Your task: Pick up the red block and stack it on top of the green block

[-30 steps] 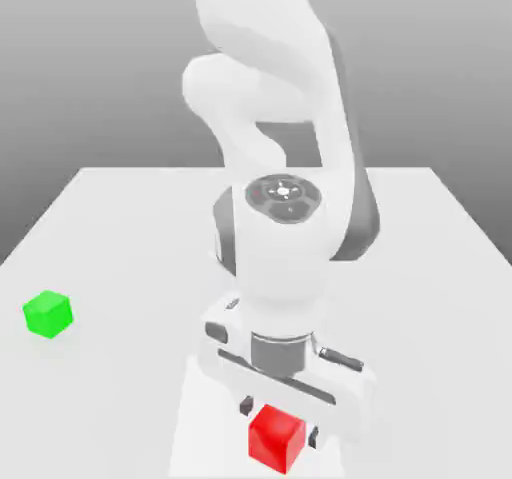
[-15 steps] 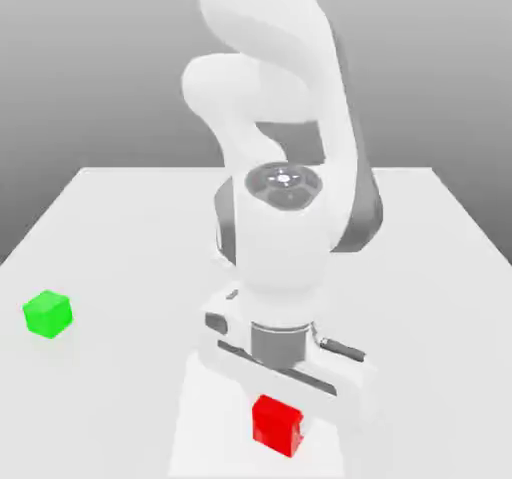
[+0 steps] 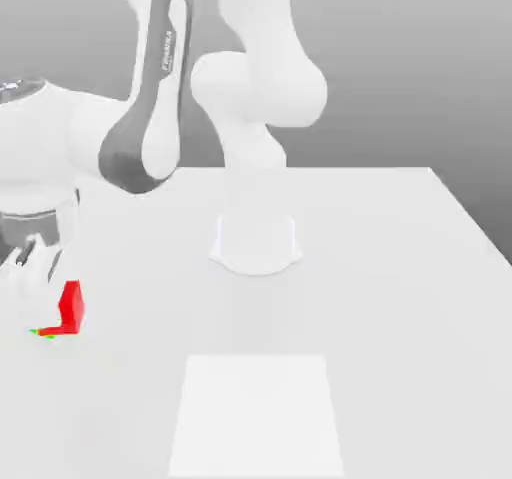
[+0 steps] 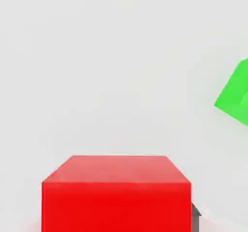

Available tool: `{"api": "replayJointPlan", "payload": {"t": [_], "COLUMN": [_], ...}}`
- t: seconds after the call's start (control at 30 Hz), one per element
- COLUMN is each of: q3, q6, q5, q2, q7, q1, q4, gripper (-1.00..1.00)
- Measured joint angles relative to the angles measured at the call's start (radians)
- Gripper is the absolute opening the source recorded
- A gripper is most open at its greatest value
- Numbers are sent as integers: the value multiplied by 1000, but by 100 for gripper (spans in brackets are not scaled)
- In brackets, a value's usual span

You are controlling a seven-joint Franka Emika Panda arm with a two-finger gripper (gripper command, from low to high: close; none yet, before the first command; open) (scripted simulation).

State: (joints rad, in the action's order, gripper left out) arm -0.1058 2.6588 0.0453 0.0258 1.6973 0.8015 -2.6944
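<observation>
Red block (image 3: 70, 307) pinched in the gripper (image 3: 52, 292), carried above the table (image 3: 380, 267). Green block (image 4: 235, 94) down below, off to one side of the hand, not yet squarely underneath. Likely risk: released while offset, red block catching an edge, tipping off, or knocking the green block aside.

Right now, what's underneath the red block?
A sliver of the green block peeks out below the red block, which the tool holds; most of the green one is covered in the exterior view.
</observation>
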Motion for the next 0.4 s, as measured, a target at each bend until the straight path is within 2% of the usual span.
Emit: {"api": "replayJointPlan", "payload": {"t": [0.1, 0.27, 0.3, 0.4], "q3": [-33, -7, -3, -3], "q6": [25, 182, 199, 199], "q5": [-25, -88, -95, -95], "q2": [16, -142, -161, -161], "q7": [30, -6, -11, -11], "q1": [62, 77, 80, 80], "q4": [-31, -29, -29, -29], "gripper": [-100, -100, 100, 100]}}
